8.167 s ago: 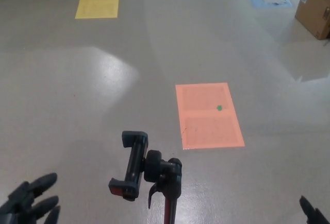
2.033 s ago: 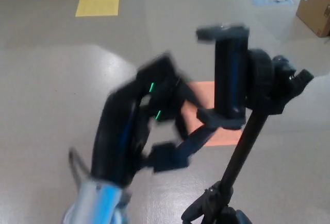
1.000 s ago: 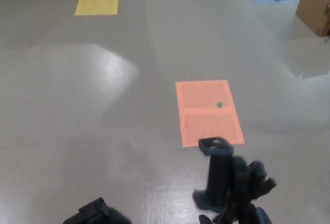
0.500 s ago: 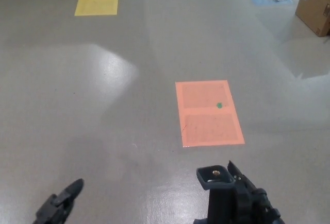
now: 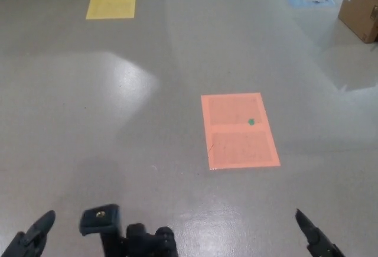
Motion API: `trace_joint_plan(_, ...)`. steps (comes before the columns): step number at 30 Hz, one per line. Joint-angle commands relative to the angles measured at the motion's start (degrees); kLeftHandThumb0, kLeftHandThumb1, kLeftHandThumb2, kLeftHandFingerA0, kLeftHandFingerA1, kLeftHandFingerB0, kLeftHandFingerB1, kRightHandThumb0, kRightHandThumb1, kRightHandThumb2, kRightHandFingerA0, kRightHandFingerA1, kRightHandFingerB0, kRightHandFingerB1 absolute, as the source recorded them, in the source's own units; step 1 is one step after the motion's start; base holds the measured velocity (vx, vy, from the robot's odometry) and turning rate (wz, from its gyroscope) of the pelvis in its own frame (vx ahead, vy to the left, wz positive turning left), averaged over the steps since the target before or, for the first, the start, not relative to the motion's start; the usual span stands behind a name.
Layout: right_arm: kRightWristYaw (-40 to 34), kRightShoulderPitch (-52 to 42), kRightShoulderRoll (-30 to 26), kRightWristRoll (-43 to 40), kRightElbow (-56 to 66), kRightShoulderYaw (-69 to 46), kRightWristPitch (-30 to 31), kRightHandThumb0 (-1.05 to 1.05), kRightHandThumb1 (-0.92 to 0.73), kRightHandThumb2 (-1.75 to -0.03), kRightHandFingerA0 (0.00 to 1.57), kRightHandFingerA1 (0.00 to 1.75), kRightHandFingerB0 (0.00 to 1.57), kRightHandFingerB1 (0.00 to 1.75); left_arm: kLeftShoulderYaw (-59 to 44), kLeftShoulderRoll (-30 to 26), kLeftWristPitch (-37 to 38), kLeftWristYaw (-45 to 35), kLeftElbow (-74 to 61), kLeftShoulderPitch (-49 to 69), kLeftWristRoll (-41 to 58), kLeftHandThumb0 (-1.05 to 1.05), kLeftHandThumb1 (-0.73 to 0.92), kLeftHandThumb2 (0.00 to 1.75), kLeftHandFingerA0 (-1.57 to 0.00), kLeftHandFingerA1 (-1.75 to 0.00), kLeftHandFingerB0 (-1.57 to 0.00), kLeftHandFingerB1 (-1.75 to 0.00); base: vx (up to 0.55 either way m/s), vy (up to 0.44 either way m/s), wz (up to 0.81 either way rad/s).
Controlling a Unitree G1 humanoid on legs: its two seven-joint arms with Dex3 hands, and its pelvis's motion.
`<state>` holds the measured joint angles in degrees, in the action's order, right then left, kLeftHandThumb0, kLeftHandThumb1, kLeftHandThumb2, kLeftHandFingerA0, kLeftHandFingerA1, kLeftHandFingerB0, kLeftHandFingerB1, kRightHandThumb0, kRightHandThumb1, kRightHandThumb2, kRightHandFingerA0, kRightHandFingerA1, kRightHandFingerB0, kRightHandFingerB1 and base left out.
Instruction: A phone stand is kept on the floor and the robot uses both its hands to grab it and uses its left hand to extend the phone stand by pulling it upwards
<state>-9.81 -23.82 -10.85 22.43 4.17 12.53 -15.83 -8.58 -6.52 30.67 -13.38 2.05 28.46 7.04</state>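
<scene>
While we could see only a dark fingertip of our left hand (image 5: 32,233) at the lower left edge, we could not tell how far it was open, and it held nothing visible; just beside it the phone stand (image 5: 118,233) showed only its clamp top. Loose like that, it could tip onto the floor (image 5: 177,62) if nudged. Our right hand (image 5: 316,239), well apart, showed one finger, its grasp equally unclear

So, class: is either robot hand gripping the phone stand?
No: the phone stand stands free between the left hand and right hand.
</scene>
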Motion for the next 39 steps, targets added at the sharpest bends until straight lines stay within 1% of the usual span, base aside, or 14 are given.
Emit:
trace_joint_plan(1, 1.0, -0.9, -1.3, -0.5, 0.7, -1.2, -1.7, -0.93, -0.79, -0.65, 0.00, 0.00, 0.00, 0.00, -0.3, 0.2, 1.8, 0.2, 0.1, -0.2, 0.5, -0.90, 0.56, 0.98, -0.08, -0.09, -0.08, -0.24, 0.00, 0.000, 0.00)
trace_joint_plan(2, 0.6, -1.3, -1.6, -0.3, 0.5, -1.4, -2.6, -0.96, -0.66, -0.98, 0.00, 0.01, 0.00, 0.00, -0.3, 0.3, 1.5, -0.2, 0.1, -0.2, 1.3, -0.92, 0.57, 0.99, -0.10, -0.09, -0.10, -0.24, 0.00, 0.000, 0.00)
trace_joint_plan(4, 0.6, -2.1, -1.7, -1.9, -0.2, -2.0, -4.8, -0.97, -0.82, -0.64, 0.00, 0.00, 0.00, 0.00, -0.4, 0.3, 1.1, -0.4, 0.0, -0.4, 1.7, -0.91, 0.57, 0.99, -0.09, -0.12, -0.09, -0.25, 0.00, 0.000, 0.00)
trace_joint_plan(5, -0.7, -3.8, -1.4, -2.9, -1.3, -2.5, -8.1, -0.98, -0.68, -1.01, 0.00, 0.00, 0.00, 0.00, -0.7, 0.1, 1.4, -0.6, 0.3, -0.3, 2.2, -0.92, 0.58, 1.00, -0.09, -0.12, -0.08, -0.25, 0.00, 0.000, 0.00)
trace_joint_plan(6, -2.2, -5.4, -1.0, -2.6, -1.7, -3.1, -9.3, -1.01, -0.85, -0.66, 0.00, 0.00, 0.00, 0.00, -1.1, 0.0, 1.7, -0.8, 0.5, -0.4, 2.5, -0.92, 0.60, 1.01, -0.09, -0.12, -0.09, -0.27, 0.00, 0.000, 0.00)
trace_joint_plan(17, -5.2, -12.0, -1.5, -6.3, -11.5, -9.5, -22.6, -0.95, -0.65, -0.99, 0.00, 0.01, 0.00, 0.00, -3.7, 0.9, 6.7, -1.2, 5.9, -1.5, 4.4, -0.87, 0.59, 1.04, -0.08, -0.25, -0.01, -0.31, 0.00, 0.000, 0.00)
trace_joint_plan(20, -2.7, -11.9, -1.4, -9.1, -15.5, -9.8, -24.4, -0.92, -0.82, -0.64, 0.00, 0.00, 0.00, 0.00, -4.2, 1.2, 8.4, -2.2, 9.6, -1.2, 5.1, -0.87, 0.60, 0.97, -0.07, -0.23, -0.08, -0.37, 0.00, 0.000, 0.00)
trace_joint_plan(23, -4.0, -10.0, -3.0, -4.4, -17.7, -10.2, -23.0, -1.05, -0.75, -1.11, 0.00, 0.04, 0.00, 0.06, -4.7, 0.9, 9.8, -1.6, 11.3, -0.8, 3.7, -0.83, 0.58, 1.00, -0.06, -0.28, 0.00, -0.37, 0.00, 0.000, 0.00)
trace_joint_plan(26, -4.1, -9.5, -2.8, -3.5, -19.1, -10.0, -23.7, -0.96, -0.66, -1.00, 0.00, 0.00, 0.00, 0.00, -5.4, 0.9, 10.6, -1.2, 11.8, -0.6, 3.2, -0.86, 0.60, 1.00, -0.11, -0.35, -0.03, -0.40, 0.00, 0.000, 0.00)
trace_joint_plan(27, -3.6, -9.2, -2.9, -4.0, -19.8, -9.9, -24.4, -0.96, -0.65, -0.99, 0.00, 0.00, 0.00, 0.00, -5.6, 0.8, 10.6, -1.3, 11.9, -0.8, 3.4, -0.85, 0.76, 0.64, -0.12, -0.24, -0.12, -0.29, 0.00, 0.000, 0.00)
trace_joint_plan(30, -4.2, -8.0, -3.2, -2.4, -20.5, -9.8, -24.5, -0.95, -0.65, -0.98, 0.00, 0.00, 0.00, 0.01, -6.4, 0.9, 10.9, -2.2, 13.4, -2.1, 5.6, -0.87, 0.60, 1.00, -0.02, -0.36, -0.07, -0.41, 0.00, 0.000, 0.00)
trace_joint_plan(32, -3.8, -7.4, -3.0, -2.7, -20.7, -9.6, -24.4, -0.96, -0.65, -0.99, 0.00, 0.00, 0.00, 0.01, -6.9, 0.8, 10.2, -3.3, 13.4, -2.4, 7.6, -0.83, 0.74, 0.62, -0.13, -0.27, -0.16, -0.31, 0.00, 0.000, 0.00)
trace_joint_plan(33, -4.7, -7.4, -3.3, -0.9, -20.7, -9.5, -24.0, -1.05, -0.74, -1.09, 0.00, 0.04, 0.00, 0.07, -7.2, 0.7, 10.4, -3.7, 13.8, -2.6, 8.0, -0.39, 0.32, 0.97, 0.00, -0.48, -0.01, -0.48, 0.00, 0.000, 0.00)
trace_joint_plan(39, -8.4, -7.0, -4.3, 5.0, -21.8, -8.8, -23.9, -0.94, -0.68, -0.98, 0.00, 0.01, 0.00, 0.00, -7.7, 0.7, 11.1, -4.5, 14.7, -3.0, 8.6, -0.39, 0.32, 0.97, 0.00, -0.48, -0.01, -0.48, 0.00, 0.000, 0.00)
